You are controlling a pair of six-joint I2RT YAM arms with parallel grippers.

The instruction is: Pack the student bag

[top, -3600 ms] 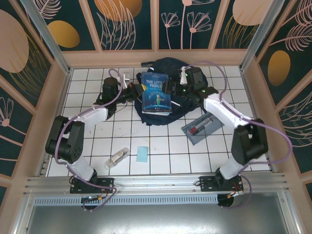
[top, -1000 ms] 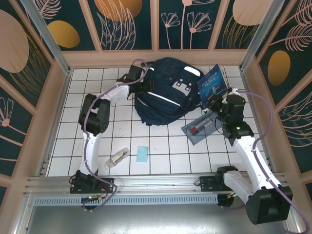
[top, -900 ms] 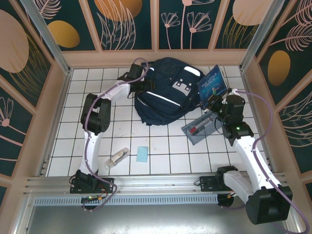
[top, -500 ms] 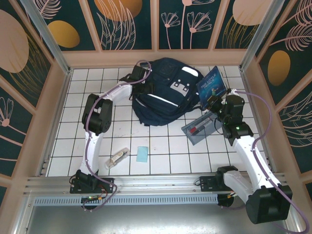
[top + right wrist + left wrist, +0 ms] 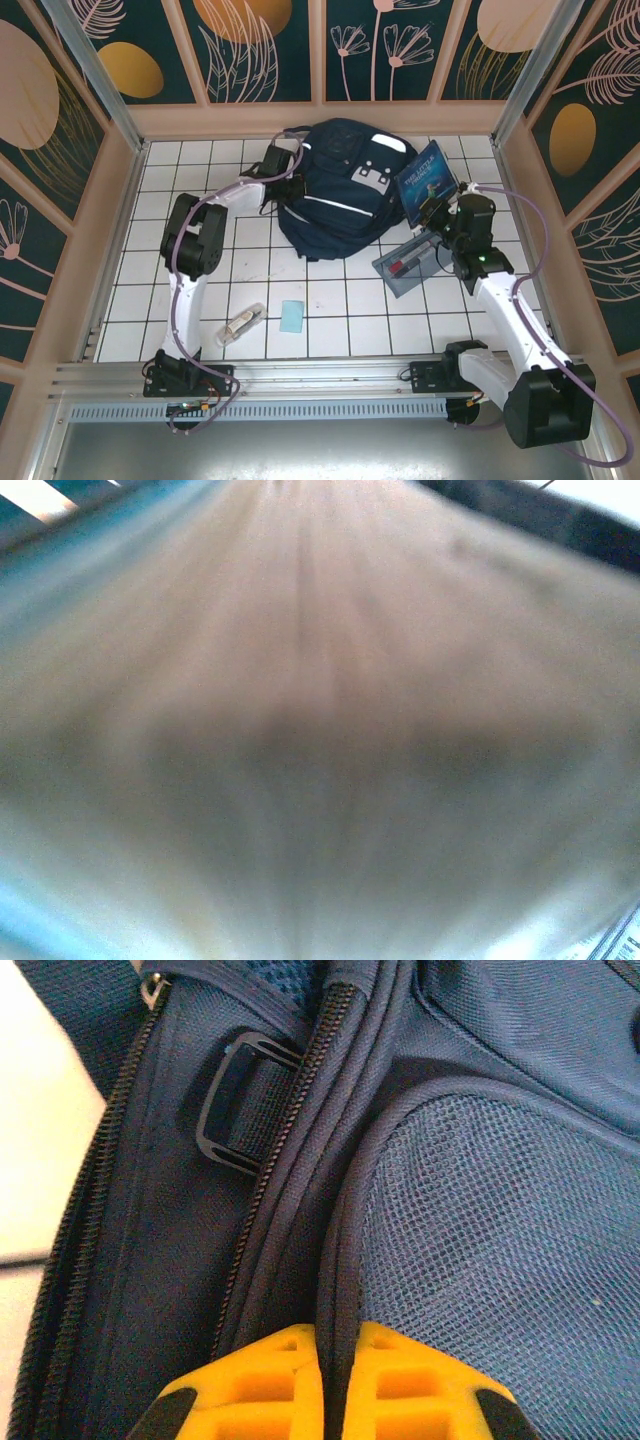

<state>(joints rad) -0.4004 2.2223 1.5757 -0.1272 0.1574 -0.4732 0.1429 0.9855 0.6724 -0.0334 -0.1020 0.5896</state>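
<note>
The left fingers (image 5: pixel 250 1385) pinch a seam (image 5: pixel 338 1260) of the student bag (image 5: pixel 340 190); the right fingers (image 5: pixel 437 208) hold a blue book (image 5: pixel 428 178) just beside it.

Tan surface (image 5: pixel 330 680) close up, blurred; teal strip (image 5: pixel 50 530) upper left

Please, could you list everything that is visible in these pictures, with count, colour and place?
student bag: one, dark navy with white stripes, far centre.
book: one, blue cover, held up just right of the bag.
pencil case: one, grey, nearer than the book, right side.
paper note: one, light blue, near centre.
small tube: one, clear and pale, left of the note.
left gripper: one, yellow and black, shut on a seam at the bag's left side.
right gripper: one, black, shut on the book.
</note>
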